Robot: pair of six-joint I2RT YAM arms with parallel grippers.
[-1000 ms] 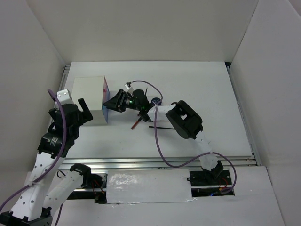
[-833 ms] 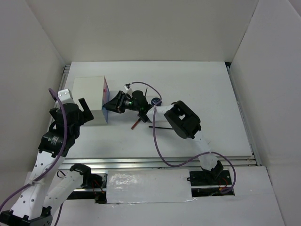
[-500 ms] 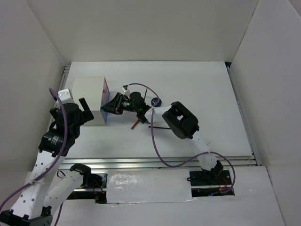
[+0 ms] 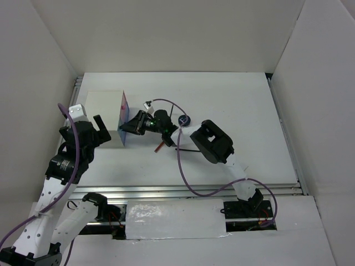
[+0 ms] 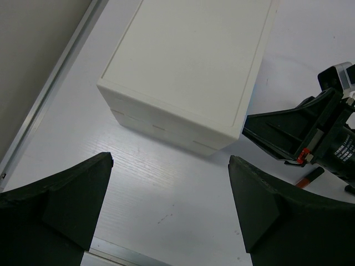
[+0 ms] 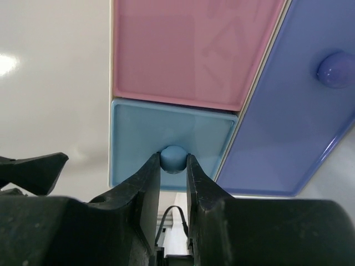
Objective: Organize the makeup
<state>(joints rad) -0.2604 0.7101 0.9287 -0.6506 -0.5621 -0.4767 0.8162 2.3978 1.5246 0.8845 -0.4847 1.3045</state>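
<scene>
The right gripper [image 6: 173, 162] was clamped on the knob [image 6: 173, 155] of the pale blue drawer [image 6: 138, 133] in the white box [image 4: 102, 111]. The left gripper [image 5: 171, 166] hung spread wide near that box. A red pencil [image 4: 160, 147] and blue-topped compact [image 4: 184, 118] lay on the table [image 4: 238, 105] nearby.

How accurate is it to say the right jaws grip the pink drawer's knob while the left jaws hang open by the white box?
Almost: the right wrist view shows the right jaws closed on the knob of the light blue drawer, not the pink drawer. Otherwise correct.
</scene>
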